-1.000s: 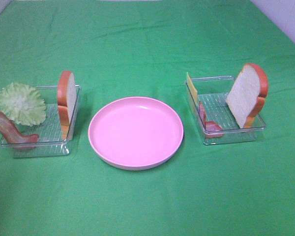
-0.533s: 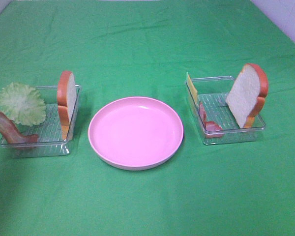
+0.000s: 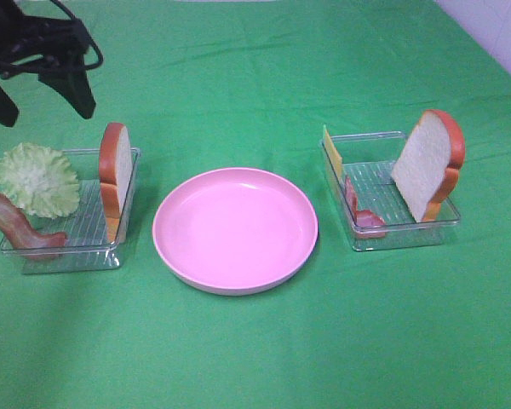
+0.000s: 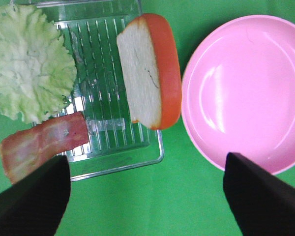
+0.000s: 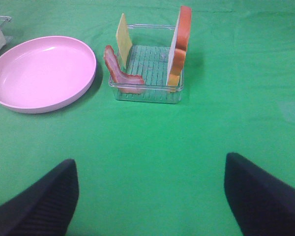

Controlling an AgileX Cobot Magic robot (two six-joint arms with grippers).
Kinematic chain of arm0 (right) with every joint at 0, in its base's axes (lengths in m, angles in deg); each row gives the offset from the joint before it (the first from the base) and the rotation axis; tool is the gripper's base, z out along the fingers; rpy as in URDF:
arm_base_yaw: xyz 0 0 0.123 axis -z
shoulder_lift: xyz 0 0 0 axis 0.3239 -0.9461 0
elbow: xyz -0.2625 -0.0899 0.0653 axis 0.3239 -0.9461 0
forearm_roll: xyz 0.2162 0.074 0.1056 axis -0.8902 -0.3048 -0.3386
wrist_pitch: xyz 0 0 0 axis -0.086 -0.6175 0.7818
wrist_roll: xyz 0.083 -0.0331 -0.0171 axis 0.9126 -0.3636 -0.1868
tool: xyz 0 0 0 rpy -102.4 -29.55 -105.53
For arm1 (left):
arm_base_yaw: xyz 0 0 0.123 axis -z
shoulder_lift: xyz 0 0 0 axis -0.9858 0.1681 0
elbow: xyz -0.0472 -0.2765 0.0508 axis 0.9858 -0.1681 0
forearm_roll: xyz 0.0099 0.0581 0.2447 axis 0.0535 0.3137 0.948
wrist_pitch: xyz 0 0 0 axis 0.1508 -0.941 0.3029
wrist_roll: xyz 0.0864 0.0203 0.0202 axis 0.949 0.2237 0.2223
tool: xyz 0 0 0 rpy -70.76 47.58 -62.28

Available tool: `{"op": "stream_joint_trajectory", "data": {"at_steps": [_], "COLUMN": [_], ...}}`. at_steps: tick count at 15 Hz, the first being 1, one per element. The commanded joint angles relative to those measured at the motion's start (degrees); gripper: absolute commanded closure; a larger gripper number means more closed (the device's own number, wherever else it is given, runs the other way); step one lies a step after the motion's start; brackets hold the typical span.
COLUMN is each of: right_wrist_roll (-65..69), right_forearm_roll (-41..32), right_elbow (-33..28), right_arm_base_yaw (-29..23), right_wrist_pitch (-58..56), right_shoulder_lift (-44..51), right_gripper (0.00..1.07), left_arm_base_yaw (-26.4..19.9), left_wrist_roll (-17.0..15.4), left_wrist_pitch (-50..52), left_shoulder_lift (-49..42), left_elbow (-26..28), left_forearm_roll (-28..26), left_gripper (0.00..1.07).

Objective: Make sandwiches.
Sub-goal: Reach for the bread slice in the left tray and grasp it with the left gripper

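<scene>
In the left clear tray [image 3: 85, 247] a bread slice [image 3: 114, 175] stands on edge, with a lettuce leaf [image 3: 36, 177] and a bacon strip [image 3: 13, 223] leaning over the left side. In the right tray [image 3: 400, 232] stand a second bread slice [image 3: 426, 166], yellow cheese [image 3: 331, 153] and a bacon strip [image 3: 358, 209]. My left gripper [image 3: 41, 102] is open and empty, high above the left tray. Its wrist view shows the bread [image 4: 147, 78], lettuce [image 4: 27, 61] and bacon [image 4: 42, 145] below. My right gripper [image 5: 150, 162] is open and empty, well short of the right tray [image 5: 147, 93].
An empty round pink plate [image 3: 235, 228] sits between the two trays on the green cloth. It also shows in the left wrist view [image 4: 246, 93] and the right wrist view [image 5: 42, 71]. A pale wall edge [image 3: 502, 34] runs at the back right.
My left arm has come into the exterior view at the top left, above the left tray. The food, trays and plate have not moved.
</scene>
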Motion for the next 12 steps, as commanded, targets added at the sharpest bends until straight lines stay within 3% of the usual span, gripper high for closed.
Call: {"op": "stream_joint_trajectory", "data": {"at_steps": [1,4,9,12], "right_wrist_roll": [-0.1,-0.1,-0.1,-0.1], "right_forearm_roll": [-0.1,-0.1,-0.1,-0.1], "right_elbow": [-0.1,-0.1,-0.1,-0.1], "right_arm_base_yaw": [0.1,0.1,0.1,0.1], "right_wrist_pitch": [0.5,0.5,0.5,0.5], "right_shoulder_lift": [0.8,0.8,0.8,0.8], "right_gripper": [0.3,0.3,0.3,0.3], "left_arm_base_yaw": [4.6,8.0,8.0,8.0], "left_wrist_roll": [-9.4,-13.8,-13.9,-13.9], "left_wrist_pitch": [-1.9,-1.8,0.5,1.5], "left_shoulder_lift": [6.9,14.8,21.0,21.2], "left_elbow": [4.1,8.9,11.4,11.4], "left_forearm_roll": [5.7,9.6,9.6,9.8], "left_gripper": [0.26,0.26,0.27,0.48]}}
